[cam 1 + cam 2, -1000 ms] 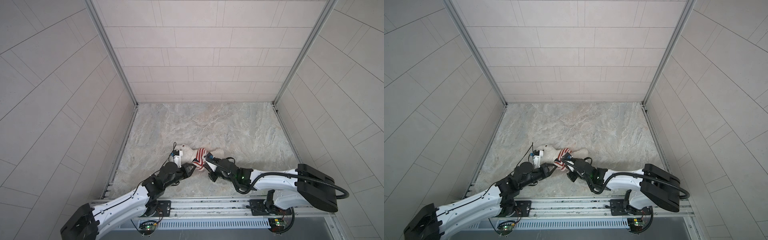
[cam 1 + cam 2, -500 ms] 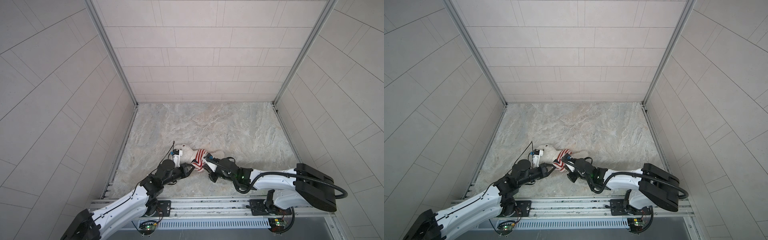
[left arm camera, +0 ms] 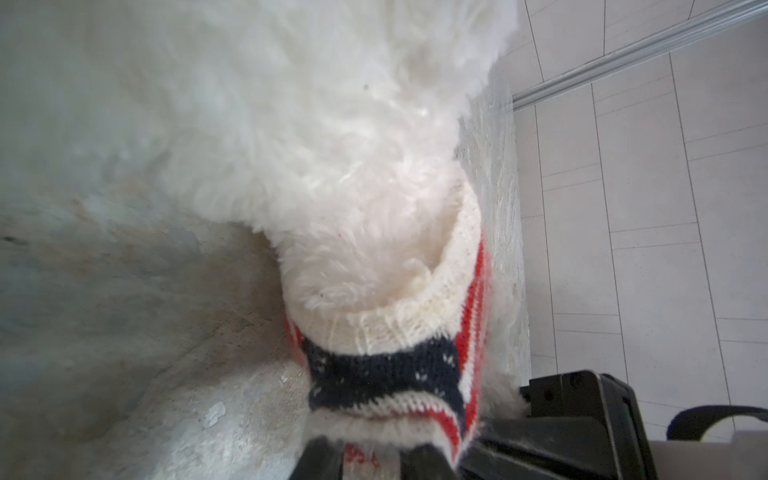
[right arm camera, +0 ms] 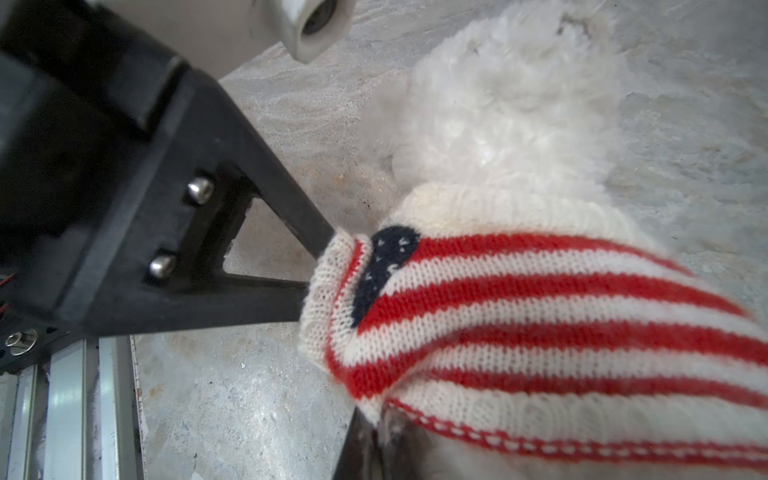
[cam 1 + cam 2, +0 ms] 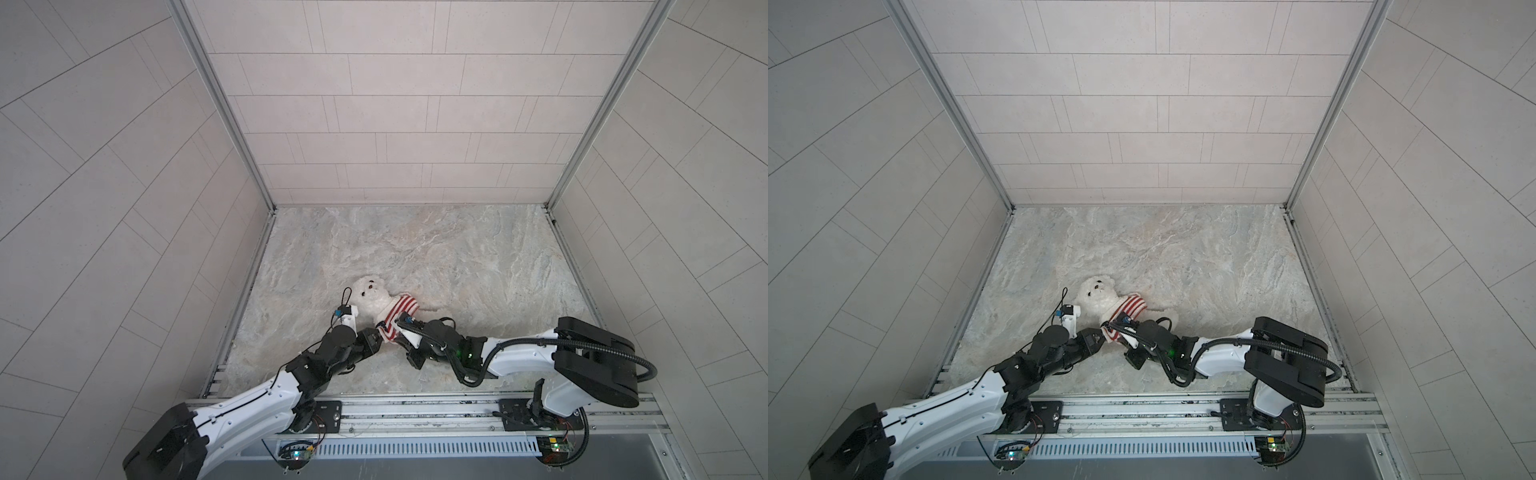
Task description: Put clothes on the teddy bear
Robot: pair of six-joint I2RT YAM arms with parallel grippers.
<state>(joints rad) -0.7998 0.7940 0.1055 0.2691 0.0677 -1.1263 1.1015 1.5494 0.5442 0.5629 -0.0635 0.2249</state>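
The left gripper [image 4: 318, 268]: jaws part-way apart, tips buried at the sleeve cuff of the sweater [image 4: 540, 324]. Cannot tell whether they pinch the knit or sit inside the opening. The right gripper [image 4: 372, 451]: clamped. The stitched hem runs straight into it, so I read a pinch on the hem.

The teddy bear [image 5: 371, 296] lies face-up on the stone-patterned tabletop [image 5: 457, 257], front and left of centre, head toward the rear-left. The sweater is round its torso, and a white limb shows beyond the hem in both top views.

Handling, judged: the bear is light and soft and squashes under any squeeze. Its long fur gives a poor, slippery hold. It likely slides on the smooth top when the knit is tugged, so one side must anchor it. The knit is stretchy and loose-looped, and fingertips may snag. Best holds are the ribbed cuff, hem or collar band, not the fur.

Surroundings: the two grippers work just beside each other at the sweater, with little room between. The left arm's wrist camera [image 5: 347, 322] sits just beside the bear's head, its cable loop [image 5: 345, 297] above it. The tiled walls [image 5: 124, 208] and front rail [image 5: 415, 409] stand well apart. No other loose objects seen.
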